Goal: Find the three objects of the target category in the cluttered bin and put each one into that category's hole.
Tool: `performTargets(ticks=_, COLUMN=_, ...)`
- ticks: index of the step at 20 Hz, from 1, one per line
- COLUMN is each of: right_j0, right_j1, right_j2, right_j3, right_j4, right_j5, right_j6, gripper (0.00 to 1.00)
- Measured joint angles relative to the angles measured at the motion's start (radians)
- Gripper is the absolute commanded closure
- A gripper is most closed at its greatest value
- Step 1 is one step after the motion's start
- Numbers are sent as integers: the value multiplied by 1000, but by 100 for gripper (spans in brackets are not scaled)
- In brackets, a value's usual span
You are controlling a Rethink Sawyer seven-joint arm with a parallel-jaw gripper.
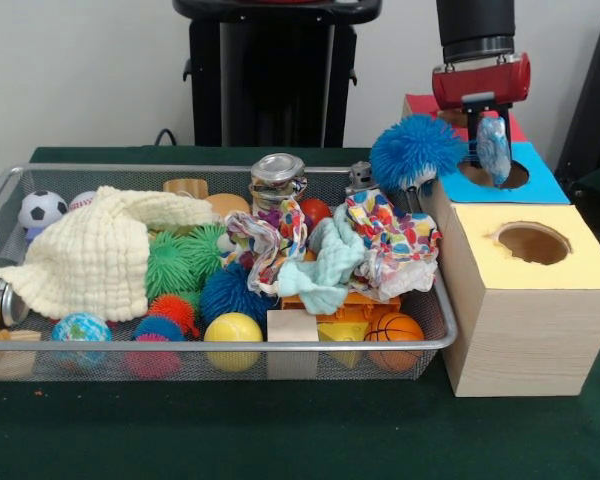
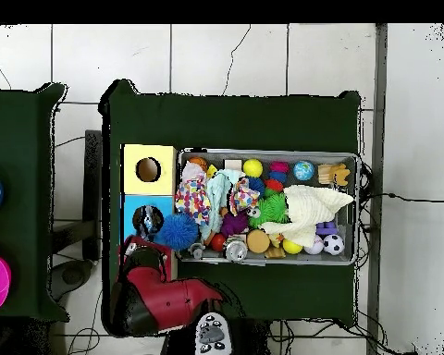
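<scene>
Front view. Tool (image 1: 492, 150) hangs over the blue box (image 1: 540, 183), clenched on a small blue-white patterned object (image 1: 494, 148) that sits directly above the blue box's round hole (image 1: 493, 175). What the object is cannot be told. A fuzzy blue ball (image 1: 414, 150) rests just beside that hole, at the bin's corner. Nearer the camera stands a wooden box with a yellow top (image 1: 540, 300) and its own hole (image 1: 533, 243); a red box (image 1: 420, 103) shows behind the blue one. The wire bin (image 1: 230, 346) on the green counter (image 1: 280, 430) is crowded: cream cloth (image 1: 95, 255), green spiky ball (image 1: 180, 262), dark blue spiky ball (image 1: 230, 292), yellow ball (image 1: 233, 330), small basketball (image 1: 393, 328), globe ball (image 1: 80, 328), soccer ball (image 1: 42, 210), jar with metal lid (image 1: 277, 182), mint cloth (image 1: 325, 270), spotted cloth (image 1: 395, 245).

Overhead view. Tool (image 2: 148, 222) sits over the blue box (image 2: 133, 205), covering its hole; the red arm (image 2: 161, 296) runs to it from the picture's bottom. The held object cannot be made out apart from the tool here. Fuzzy blue ball (image 2: 178, 230) lies between blue box and bin (image 2: 355, 208). Yellow-topped box (image 2: 148, 169) is next to the blue one. Cream cloth (image 2: 309, 211) is inside the bin.
</scene>
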Motion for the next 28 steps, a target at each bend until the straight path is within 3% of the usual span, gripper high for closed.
performTargets(ticks=9, right_j0=0, right_j1=5, right_j2=7, right_j3=-4, right_j4=0, right_j5=-4, right_j6=0, gripper=100)
performTargets(ticks=10, right_j0=-2, right_j1=5, right_j2=16, right_j3=-6, right_j4=1, right_j5=-6, right_j6=0, gripper=0)
performTargets(ticks=28, right_j0=-31, right_j1=1, right_j2=70, right_j3=-9, right_j4=3, right_j5=-2, right_j6=0, gripper=0)
